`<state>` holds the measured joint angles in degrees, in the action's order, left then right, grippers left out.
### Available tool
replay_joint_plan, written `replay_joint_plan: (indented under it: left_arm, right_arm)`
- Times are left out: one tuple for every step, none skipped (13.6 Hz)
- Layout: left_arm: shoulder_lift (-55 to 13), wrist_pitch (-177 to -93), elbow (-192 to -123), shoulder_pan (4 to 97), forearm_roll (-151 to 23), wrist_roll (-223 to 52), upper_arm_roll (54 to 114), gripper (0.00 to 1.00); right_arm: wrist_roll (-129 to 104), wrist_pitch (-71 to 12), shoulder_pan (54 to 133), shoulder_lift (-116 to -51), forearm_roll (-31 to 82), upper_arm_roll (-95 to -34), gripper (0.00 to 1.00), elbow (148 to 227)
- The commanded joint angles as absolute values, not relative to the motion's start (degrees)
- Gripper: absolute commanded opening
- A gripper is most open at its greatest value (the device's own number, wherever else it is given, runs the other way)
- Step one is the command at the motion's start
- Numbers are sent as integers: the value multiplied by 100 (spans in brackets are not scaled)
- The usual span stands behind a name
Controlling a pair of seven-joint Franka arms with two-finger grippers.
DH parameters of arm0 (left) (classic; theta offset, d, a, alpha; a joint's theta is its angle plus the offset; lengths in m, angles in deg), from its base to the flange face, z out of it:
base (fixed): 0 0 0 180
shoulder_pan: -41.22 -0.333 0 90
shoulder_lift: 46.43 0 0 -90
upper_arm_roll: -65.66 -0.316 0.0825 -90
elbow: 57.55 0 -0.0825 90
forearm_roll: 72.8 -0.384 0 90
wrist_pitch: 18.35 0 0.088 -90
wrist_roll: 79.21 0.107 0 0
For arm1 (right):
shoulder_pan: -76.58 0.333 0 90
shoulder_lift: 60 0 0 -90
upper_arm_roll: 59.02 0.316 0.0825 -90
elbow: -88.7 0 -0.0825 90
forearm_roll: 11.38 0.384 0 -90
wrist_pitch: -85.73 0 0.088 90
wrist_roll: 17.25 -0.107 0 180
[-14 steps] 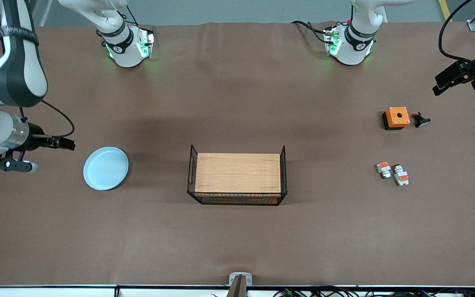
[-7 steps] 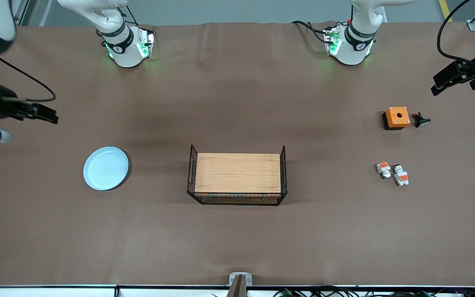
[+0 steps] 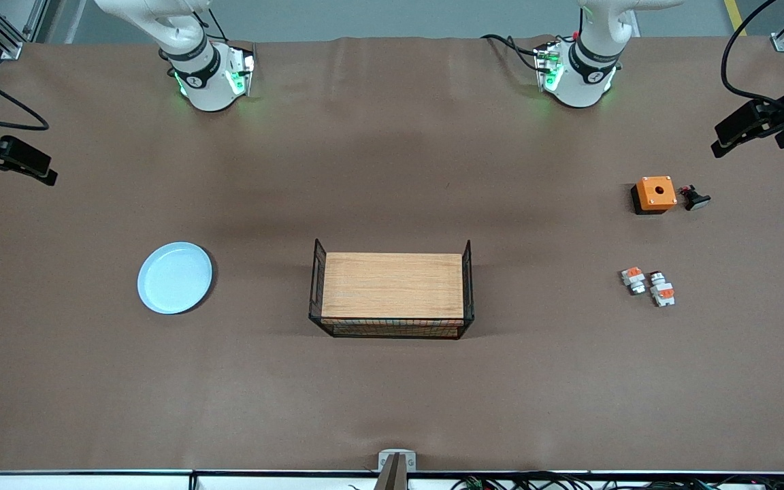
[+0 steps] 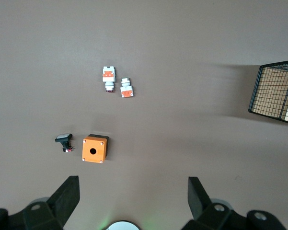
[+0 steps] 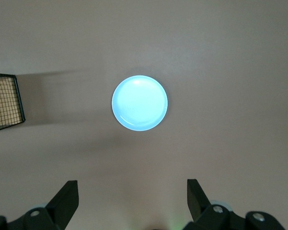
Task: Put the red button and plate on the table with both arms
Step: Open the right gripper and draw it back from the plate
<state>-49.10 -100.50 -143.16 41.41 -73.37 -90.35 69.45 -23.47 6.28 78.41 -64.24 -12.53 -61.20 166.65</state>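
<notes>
The pale-blue plate (image 3: 175, 278) lies flat on the brown table (image 3: 392, 170) toward the right arm's end; it shows whole in the right wrist view (image 5: 139, 103). The red button (image 3: 662, 290), white with an orange-red patch and a dark cylinder end, lies on the table toward the left arm's end and also shows in the left wrist view (image 4: 109, 78). My right gripper (image 5: 132, 188) is open and empty, high over the table beside the plate. My left gripper (image 4: 133, 186) is open and empty, high over the table near the orange box (image 4: 95, 148).
A shorter white-orange piece (image 3: 633, 278) lies right beside the red button. The orange box with a hole (image 3: 655, 194) and a small black part (image 3: 695, 199) lie farther from the front camera. A wood-topped black wire rack (image 3: 392, 295) stands mid-table.
The right arm has drawn up and away from the plate, almost out of the front view. The left arm has hardly moved. The plate and button lie still.
</notes>
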Motion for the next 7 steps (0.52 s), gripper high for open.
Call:
replay_joint_plan:
  left_arm:
    - [-4933,-10062,-14316,4158,-7465,-8949,6979,99]
    - [-4933,-10062,-14316,4149,-7465,-8905,6979,99]
    - [-4933,-10062,-14316,4131,-7447,-8835,6979,99]
    - [-4933,-10062,-14316,4114,-7395,-8774,6979,99]
    - [-4925,-10062,-14316,4114,-7377,-8730,6979,99]
    - [-4925,-10062,-14316,4131,-7377,-8729,6979,99]
    - [-4925,-10062,-14316,4149,-7377,-8729,6979,99]
  right_arm:
    - [-2332,943,7816,-6247,-1226,-6166,100,16612]
    - [-2332,900,7816,-6125,-1226,-6166,100,16848]
    - [-2341,760,7816,-6036,-1217,-6166,100,16972]
    - [-2349,663,7816,-5957,-1138,-6157,100,17104]
    - [-2349,558,7808,-5887,-1007,-6166,100,17218]
    - [-2358,409,7808,-5764,-971,-6174,100,17437]
    - [-2358,190,7816,-5598,-971,-6166,100,17700]
